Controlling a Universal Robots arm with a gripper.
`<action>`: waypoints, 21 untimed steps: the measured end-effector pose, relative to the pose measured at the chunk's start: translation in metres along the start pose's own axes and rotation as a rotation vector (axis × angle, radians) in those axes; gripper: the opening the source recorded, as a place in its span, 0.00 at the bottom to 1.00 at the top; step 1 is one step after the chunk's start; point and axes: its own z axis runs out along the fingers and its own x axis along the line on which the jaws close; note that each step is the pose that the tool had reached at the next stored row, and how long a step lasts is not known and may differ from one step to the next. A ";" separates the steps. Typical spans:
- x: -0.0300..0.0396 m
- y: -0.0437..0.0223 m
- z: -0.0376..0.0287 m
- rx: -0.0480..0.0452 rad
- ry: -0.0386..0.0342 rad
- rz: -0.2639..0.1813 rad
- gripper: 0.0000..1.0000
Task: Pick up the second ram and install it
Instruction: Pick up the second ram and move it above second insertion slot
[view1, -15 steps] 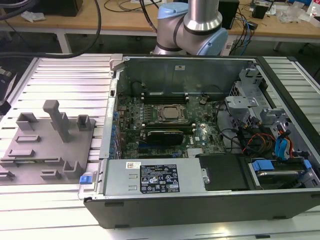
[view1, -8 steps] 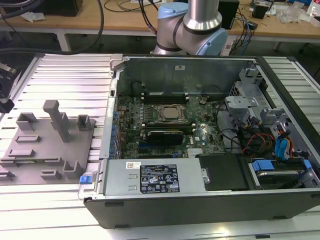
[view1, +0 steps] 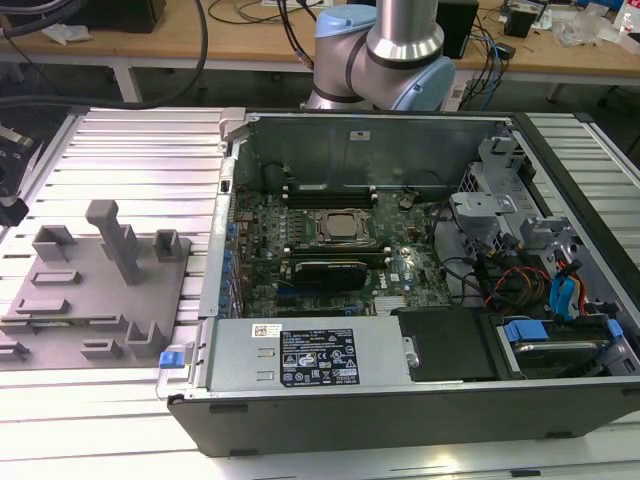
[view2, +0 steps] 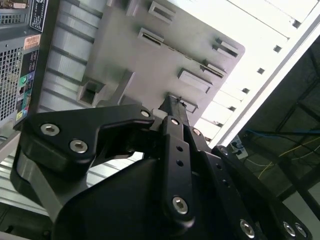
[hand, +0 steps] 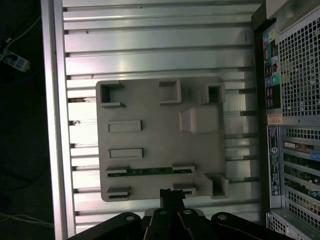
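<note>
The second ram is a thin green stick lying on edge between two holders of a grey fixture plate. In the first wrist view my gripper hangs above the plate's edge, just beside the ram and apart from it. Its black fingers are drawn together and hold nothing. In the second wrist view the gripper points at the same plate. The exterior view shows the plate on the ribbed metal table, at the exterior view's left of the open computer case.
The case's perforated rear wall stands close beside the plate. Tall grey posts rise from the plate. Inside the case are the CPU socket, cables and drive bays. The arm's base stands behind the case.
</note>
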 end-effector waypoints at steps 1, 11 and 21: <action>0.0000 0.0000 0.0000 0.0000 0.0000 0.000 0.11; 0.0000 0.0000 0.0000 -0.0028 -0.0009 -0.203 0.11; 0.0000 0.0000 0.0000 -0.0101 -0.0020 -0.473 0.11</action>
